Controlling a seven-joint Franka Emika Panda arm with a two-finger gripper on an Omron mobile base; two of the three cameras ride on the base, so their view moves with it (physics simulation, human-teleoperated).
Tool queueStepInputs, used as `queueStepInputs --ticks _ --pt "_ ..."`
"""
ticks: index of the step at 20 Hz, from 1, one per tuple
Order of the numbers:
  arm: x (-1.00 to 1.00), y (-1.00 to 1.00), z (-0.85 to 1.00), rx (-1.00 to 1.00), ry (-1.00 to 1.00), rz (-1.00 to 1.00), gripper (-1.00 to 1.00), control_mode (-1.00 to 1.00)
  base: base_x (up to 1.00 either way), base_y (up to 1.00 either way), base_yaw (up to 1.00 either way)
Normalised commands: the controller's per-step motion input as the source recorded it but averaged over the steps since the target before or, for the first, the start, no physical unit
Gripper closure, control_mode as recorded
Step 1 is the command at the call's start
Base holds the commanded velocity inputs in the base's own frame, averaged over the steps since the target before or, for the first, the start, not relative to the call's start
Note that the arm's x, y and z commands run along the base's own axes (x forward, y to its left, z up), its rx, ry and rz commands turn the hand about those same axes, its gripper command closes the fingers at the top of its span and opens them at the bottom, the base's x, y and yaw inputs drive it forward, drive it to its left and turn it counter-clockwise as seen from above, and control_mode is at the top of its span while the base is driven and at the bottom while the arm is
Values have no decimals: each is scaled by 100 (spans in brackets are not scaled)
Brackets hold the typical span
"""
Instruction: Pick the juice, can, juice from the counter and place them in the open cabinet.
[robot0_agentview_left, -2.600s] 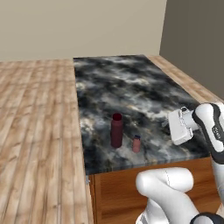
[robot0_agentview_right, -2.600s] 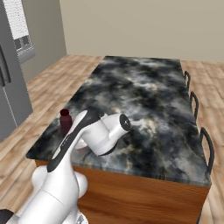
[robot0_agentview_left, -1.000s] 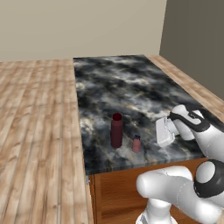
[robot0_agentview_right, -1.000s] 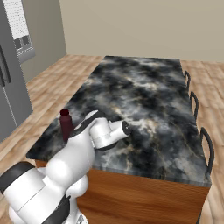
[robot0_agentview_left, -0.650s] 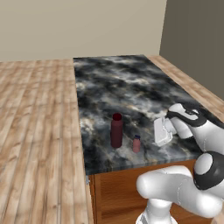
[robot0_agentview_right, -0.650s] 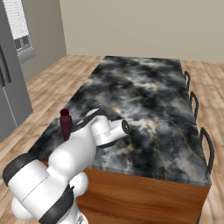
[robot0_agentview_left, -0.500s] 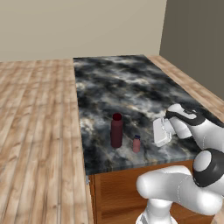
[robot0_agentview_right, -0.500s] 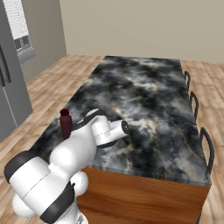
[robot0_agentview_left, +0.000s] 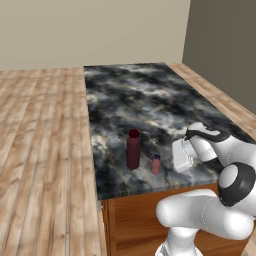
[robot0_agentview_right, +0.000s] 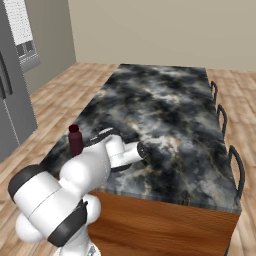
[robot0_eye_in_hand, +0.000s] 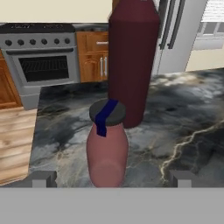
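Small pink juice bottle (robot0_eye_in_hand: 107, 146), dark lid with blue label strip, upright near counter (robot0_agentview_left: 150, 105) front edge, just beside taller maroon bottle (robot0_agentview_left: 133, 149) behind it. Step in hand, by my reading: approach for first pick, nothing lifted yet. Claw (robot0_eye_in_hand: 109, 178) level with juice bottle, jaws spread full wide, bottle centred between fingertips (robot0_eye_in_hand: 43, 178), no contact visible, holding nothing. Next move likely: ease forward, close on bottle body, keep clear of maroon bottle. Oven (robot0_eye_in_hand: 43, 65) and fridge (robot0_agentview_right: 12, 95) stand beyond.

Light wooden plank flooring (robot0_agentview_left: 40, 130) is seen at the left, beige walls (robot0_agentview_left: 90, 30) behind. A grey refrigerator (robot0_agentview_right: 12, 100) stands at upper left, a stove (robot0_eye_in_hand: 41, 61) beside wooden cupboards (robot0_eye_in_hand: 94, 54).
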Motion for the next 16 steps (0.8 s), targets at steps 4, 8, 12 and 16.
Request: queueStepInputs --ticks 4,8,12,16 --pt "5 12 -5 0 0 0 -100 -100 0 0 0" --pt "5 11 -4 0 0 0 -100 -100 0 0 0" --pt "8 9 -7 0 0 0 -100 -100 0 0 0" --pt "12 4 -11 0 0 0 -100 -100 0 0 0"
